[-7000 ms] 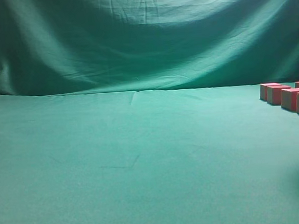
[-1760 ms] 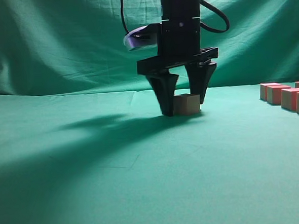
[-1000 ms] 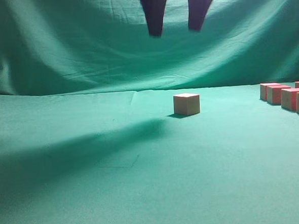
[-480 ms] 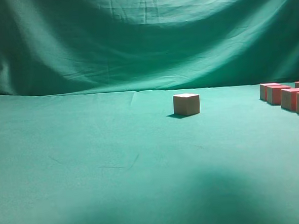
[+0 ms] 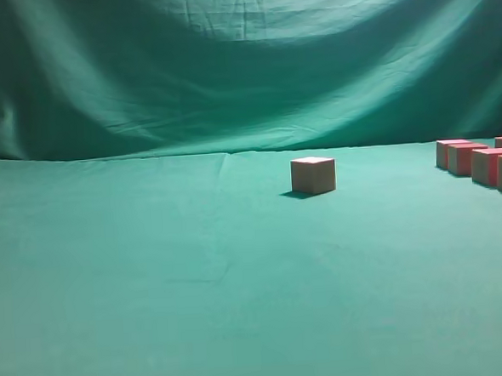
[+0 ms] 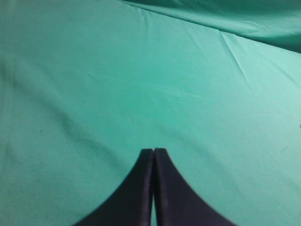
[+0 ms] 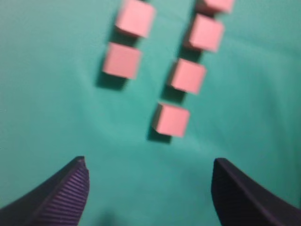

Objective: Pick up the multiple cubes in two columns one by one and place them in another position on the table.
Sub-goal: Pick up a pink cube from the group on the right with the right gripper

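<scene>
Nearby, 1 lone cube (image 5: 313,175) on table (image 5: 196,268), backdrop (image 5: 226,62) behind.

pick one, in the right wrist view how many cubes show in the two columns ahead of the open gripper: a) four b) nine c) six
c: the cubes run two in the left column and four in the right, ahead of the open right gripper.

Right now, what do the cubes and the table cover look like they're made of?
Cubes: probably painted wood or dense foam; matte pink tops, tan sides, crisp edges, no shine. The material itself can't be settled. Table cover: green woven cloth, matte, with faint wrinkles and creases.
</scene>
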### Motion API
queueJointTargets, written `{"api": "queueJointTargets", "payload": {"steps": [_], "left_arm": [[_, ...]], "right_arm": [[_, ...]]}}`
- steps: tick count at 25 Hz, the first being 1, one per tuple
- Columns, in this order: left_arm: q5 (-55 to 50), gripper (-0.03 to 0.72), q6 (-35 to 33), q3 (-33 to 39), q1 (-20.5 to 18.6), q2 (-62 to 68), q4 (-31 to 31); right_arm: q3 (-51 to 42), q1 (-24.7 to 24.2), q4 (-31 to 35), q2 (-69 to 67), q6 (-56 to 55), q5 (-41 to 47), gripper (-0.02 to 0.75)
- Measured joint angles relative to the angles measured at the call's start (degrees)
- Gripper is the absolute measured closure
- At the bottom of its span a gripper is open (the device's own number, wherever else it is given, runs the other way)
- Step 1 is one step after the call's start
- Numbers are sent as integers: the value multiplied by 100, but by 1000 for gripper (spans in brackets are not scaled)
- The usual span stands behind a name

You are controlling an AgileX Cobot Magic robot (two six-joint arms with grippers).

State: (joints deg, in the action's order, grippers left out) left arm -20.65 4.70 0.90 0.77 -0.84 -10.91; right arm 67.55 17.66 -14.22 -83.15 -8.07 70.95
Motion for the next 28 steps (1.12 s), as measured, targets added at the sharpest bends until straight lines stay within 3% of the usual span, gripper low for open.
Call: {"api": "queueJointTargets", "payload": {"steps": [4,8,14,28], "left_arm": [[0,688,0,0,0,0,0],[0,688,0,0,0,0,0],[0,688,0,0,0,0,0],[0,688,0,0,0,0,0]], "right_arm": [[-568,-896,383,10,-83,-100,204],[-1232,-1485,902,22,-87,-833,204],[-1931,-1616,1057,22,-87,-1904,204],[-1986,-1616,1079,-821,50,-3348,204]]}}
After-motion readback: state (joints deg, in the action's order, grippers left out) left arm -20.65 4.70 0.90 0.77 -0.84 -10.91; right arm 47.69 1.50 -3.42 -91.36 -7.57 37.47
